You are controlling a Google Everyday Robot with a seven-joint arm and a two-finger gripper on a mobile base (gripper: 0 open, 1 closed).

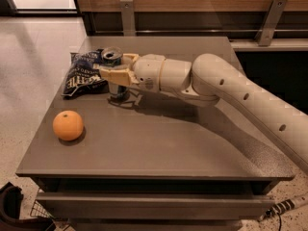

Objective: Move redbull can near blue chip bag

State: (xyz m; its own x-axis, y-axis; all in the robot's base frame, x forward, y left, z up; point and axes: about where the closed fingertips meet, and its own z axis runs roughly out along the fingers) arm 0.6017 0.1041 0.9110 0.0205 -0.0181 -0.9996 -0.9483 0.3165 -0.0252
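The redbull can (pixel 113 57) stands upright at the back left of the table, right beside the blue chip bag (pixel 83 74), which lies crumpled with white lettering. My gripper (pixel 114 70) reaches in from the right and its fingers are closed around the can's body. The can's silver top shows above the fingers and its lower part shows below them. The can's base is at or just above the table top; I cannot tell which.
An orange (pixel 68 125) sits on the front left of the grey table (pixel 159 143). My arm (pixel 231 90) stretches across the table's right half. A wooden wall with metal brackets (pixel 127 13) runs behind. The floor drops off left of the table.
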